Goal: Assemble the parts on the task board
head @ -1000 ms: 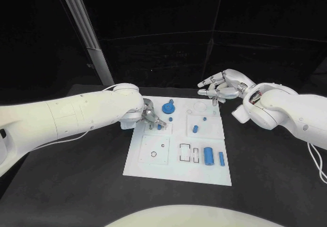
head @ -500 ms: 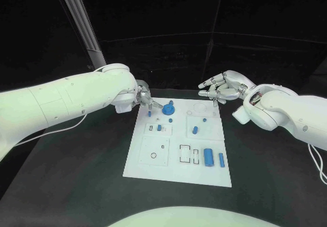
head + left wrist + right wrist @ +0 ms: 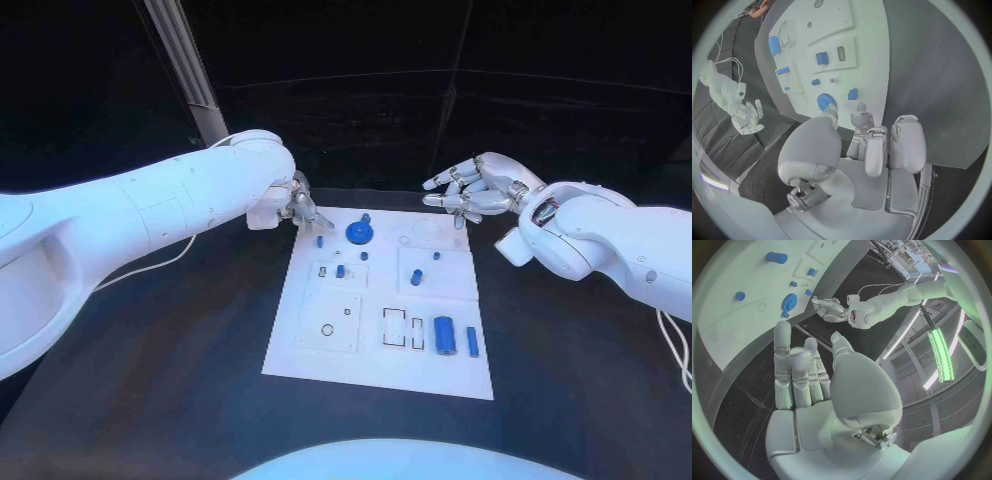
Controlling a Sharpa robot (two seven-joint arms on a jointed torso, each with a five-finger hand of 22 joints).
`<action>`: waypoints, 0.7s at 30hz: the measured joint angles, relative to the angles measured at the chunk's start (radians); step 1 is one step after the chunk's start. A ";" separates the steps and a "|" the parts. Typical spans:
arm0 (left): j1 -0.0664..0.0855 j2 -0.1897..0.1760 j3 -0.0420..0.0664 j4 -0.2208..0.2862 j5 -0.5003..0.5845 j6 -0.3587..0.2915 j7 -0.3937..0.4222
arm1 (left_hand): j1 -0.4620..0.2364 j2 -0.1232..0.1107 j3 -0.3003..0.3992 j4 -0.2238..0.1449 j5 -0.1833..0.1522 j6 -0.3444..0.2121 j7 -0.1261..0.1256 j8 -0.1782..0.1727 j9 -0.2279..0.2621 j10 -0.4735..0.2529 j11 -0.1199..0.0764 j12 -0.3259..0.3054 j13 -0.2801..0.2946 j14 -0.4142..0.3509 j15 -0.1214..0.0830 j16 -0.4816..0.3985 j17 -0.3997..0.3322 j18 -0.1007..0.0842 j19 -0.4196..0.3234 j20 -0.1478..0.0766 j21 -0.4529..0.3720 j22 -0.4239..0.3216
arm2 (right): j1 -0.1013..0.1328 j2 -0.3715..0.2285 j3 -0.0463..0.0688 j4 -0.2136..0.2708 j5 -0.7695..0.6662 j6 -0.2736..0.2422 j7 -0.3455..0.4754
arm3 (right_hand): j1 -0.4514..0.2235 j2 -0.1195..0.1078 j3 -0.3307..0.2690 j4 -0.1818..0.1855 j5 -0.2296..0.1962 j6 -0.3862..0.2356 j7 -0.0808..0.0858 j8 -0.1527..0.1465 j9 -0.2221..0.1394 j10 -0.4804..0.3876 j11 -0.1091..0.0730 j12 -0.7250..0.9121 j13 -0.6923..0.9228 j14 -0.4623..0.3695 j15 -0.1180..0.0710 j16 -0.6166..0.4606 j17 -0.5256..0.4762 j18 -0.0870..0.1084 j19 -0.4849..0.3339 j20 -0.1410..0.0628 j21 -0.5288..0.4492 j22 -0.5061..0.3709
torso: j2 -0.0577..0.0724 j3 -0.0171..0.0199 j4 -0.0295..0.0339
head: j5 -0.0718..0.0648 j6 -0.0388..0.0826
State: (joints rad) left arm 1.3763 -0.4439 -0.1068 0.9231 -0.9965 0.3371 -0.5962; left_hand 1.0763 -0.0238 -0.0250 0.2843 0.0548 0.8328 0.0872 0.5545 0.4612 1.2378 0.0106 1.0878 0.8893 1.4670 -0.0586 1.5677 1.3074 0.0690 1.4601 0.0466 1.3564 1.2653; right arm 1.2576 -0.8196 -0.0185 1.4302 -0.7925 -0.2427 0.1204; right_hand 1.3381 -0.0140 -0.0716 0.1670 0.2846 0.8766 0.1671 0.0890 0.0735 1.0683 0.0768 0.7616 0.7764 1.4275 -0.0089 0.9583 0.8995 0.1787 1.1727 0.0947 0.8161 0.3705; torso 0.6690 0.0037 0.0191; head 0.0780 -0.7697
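The white task board (image 3: 325,350) lies mid-table with several blue parts on it. A round blue piece (image 3: 359,235) sits near its far edge, a small peg (image 3: 340,270) stands in a square plate, and an oblong piece (image 3: 415,277) lies to the right of it. A blue cylinder (image 3: 444,334) and a bar (image 3: 472,340) lie at the near right. My left hand (image 3: 303,210) hovers off the board's far left corner, fingers apart and empty (image 3: 879,145). My right hand (image 3: 473,195) hangs above the far right corner, fingers spread, holding nothing (image 3: 811,375).
A slanted metal pole (image 3: 180,70) rises behind my left arm. Black table surrounds the board on all sides. The left wrist view shows the board (image 3: 870,65) and round piece (image 3: 826,102) beyond the fingers.
My left hand has drawn back from near the small peg to the far left corner; the peg stays in place. The right hand has barely moved.
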 measured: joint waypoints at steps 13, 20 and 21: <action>-0.027 0.043 0.000 -0.071 -0.025 0.040 0.019 | 0.026 0.018 -0.011 -0.006 0.000 0.022 -0.007 0.012 -0.003 0.000 0.000 0.004 0.004 0.000 0.000 0.000 0.000 0.000 0.000 0.000 0.000 0.009 | 0.000 0.007 0.000 -0.003 -0.002 0.002 0.000 | 0.000 0.000 0.000 0.000 0.000 -0.004 0.004 0.000 0.000 0.000 0.000 0.000 0.000 0.000 0.000 0.000 0.002 0.000 0.000 0.000 -0.004 -0.002 | 0.000 -0.0002 -0.0006 | 0.002 -0.004; -0.031 0.050 0.000 -0.073 -0.029 0.040 0.031 | 0.031 0.022 -0.011 -0.006 0.000 0.029 -0.007 0.016 -0.003 0.004 -0.004 0.009 0.008 0.000 0.000 0.000 0.000 0.000 0.000 0.000 0.000 0.010 | 0.000 0.009 0.000 -0.004 -0.003 0.003 0.000 | 0.000 0.000 0.000 0.000 0.000 -0.004 0.004 0.000 0.000 0.000 0.000 0.000 -0.001 0.000 0.000 0.000 0.002 0.000 0.000 0.000 -0.004 -0.001 | -0.001 0.0002 -0.0006 | 0.002 -0.005; -0.032 0.051 0.000 -0.073 -0.029 0.039 0.033 | 0.031 0.022 -0.011 -0.006 0.000 0.029 -0.007 0.016 -0.003 0.004 -0.004 0.009 0.008 0.000 0.000 0.000 0.000 0.000 0.000 0.000 0.000 0.010 | 0.000 0.009 0.000 -0.004 -0.003 0.003 0.000 | 0.000 0.000 0.000 0.000 0.000 -0.004 0.004 0.000 0.000 0.000 0.000 0.000 -0.001 0.000 0.000 0.000 0.002 0.000 0.000 0.000 -0.004 -0.001 | -0.001 0.0003 -0.0006 | 0.001 -0.005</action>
State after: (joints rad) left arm 1.3447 -0.3932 -0.1067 0.8504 -1.0260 0.3764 -0.5635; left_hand 1.1068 -0.0016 -0.0357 0.2786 0.0548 0.8615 0.0802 0.5701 0.4587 1.2417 0.0068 1.0964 0.8973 1.4669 -0.0587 1.5677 1.3074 0.0690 1.4601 0.0465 1.3564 1.2757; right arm 1.2575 -0.8106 -0.0185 1.4261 -0.7957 -0.2398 0.1208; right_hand 1.3381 -0.0140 -0.0715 0.1670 0.2847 0.8730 0.1707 0.0890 0.0735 1.0683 0.0769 0.7616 0.7756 1.4275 -0.0089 0.9583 0.9012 0.1787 1.1727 0.0947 0.8122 0.3690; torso 0.6680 0.0040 0.0185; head 0.0792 -0.7750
